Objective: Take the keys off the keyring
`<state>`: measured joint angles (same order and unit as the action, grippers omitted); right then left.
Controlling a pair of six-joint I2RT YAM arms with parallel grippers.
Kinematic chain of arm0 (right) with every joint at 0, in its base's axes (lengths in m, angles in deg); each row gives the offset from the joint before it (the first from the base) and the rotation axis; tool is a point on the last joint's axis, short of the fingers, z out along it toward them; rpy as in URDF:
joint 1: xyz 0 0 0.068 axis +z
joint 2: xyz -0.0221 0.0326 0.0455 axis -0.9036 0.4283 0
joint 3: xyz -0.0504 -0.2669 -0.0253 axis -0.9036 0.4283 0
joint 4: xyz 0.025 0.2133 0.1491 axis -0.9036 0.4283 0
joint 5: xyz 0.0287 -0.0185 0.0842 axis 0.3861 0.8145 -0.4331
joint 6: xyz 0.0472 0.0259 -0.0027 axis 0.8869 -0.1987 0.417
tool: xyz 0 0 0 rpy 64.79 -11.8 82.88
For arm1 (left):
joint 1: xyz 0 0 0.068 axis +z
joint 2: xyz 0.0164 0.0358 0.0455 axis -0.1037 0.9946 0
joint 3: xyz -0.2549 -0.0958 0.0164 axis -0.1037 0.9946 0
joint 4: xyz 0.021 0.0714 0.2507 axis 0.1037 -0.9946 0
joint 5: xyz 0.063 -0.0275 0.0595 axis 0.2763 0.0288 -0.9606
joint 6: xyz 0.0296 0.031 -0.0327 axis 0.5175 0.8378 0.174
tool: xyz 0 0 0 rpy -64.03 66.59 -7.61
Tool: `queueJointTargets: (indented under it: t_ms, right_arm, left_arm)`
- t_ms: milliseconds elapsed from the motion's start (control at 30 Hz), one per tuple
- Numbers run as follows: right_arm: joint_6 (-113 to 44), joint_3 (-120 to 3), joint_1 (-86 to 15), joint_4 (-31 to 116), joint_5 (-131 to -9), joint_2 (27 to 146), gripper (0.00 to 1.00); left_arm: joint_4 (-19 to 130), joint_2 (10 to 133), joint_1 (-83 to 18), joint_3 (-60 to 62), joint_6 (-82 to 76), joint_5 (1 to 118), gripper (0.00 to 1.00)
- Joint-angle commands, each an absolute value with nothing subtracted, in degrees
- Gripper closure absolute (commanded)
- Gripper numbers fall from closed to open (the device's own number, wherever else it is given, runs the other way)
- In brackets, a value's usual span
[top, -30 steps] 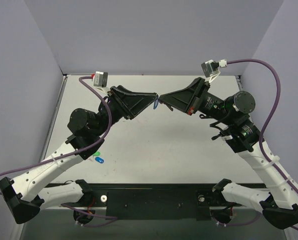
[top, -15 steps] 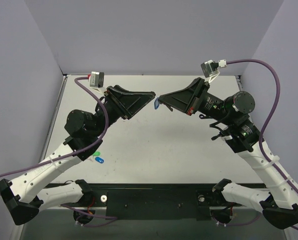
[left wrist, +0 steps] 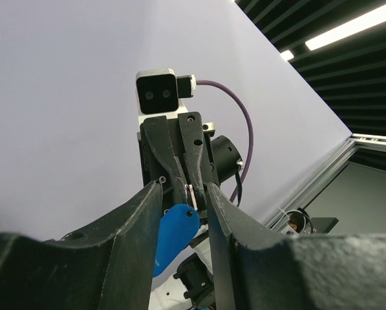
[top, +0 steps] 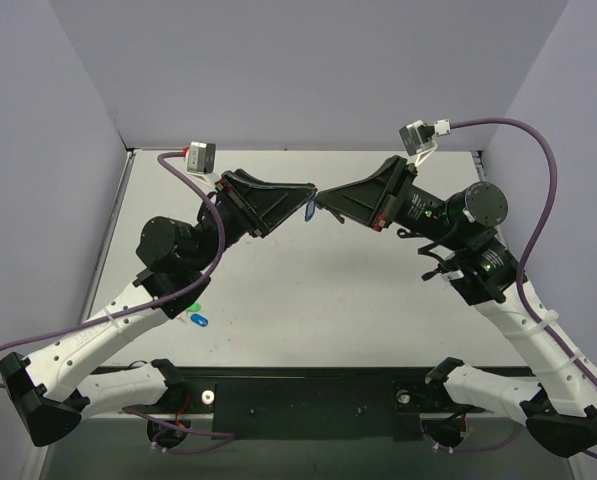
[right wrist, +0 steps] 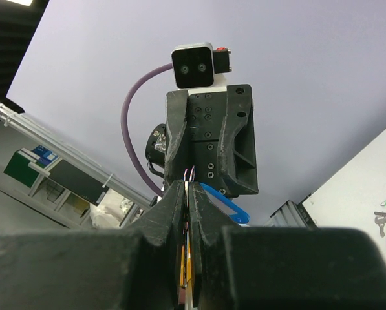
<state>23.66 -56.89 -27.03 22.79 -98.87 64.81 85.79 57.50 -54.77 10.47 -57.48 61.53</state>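
Pinches the keyring [right wrist: 226, 202] in the clenched right tool [right wrist: 188, 187] above the tabletop [top: 308, 290]; brackets its hanging blue tag with the released left tool [left wrist: 183, 194], jaws apart.

i'm reading no text anywhere in these views. the keyring [left wrist: 174, 236] tag is showing plain blue on the side facing me. a small red patch [top: 377, 222] on my right gripper [top: 321, 196] is coming out too small to make out.
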Motion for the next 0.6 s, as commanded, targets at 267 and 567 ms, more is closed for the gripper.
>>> queueJointTargets:
  t_ms: [267, 567]
  right_arm:
    - [23.2, -56.1, -26.3, 18.0, -99.1, 64.9, 1.00]
    - [22.8, -57.0, -26.1, 18.4, -99.0, 65.4, 1.00]
  left_arm:
    - [89.0, 56.6, -55.1, 7.9, -57.5, 62.1, 0.64]
    - [91.0, 56.4, -55.5, 9.6, -59.9, 62.7, 1.00]
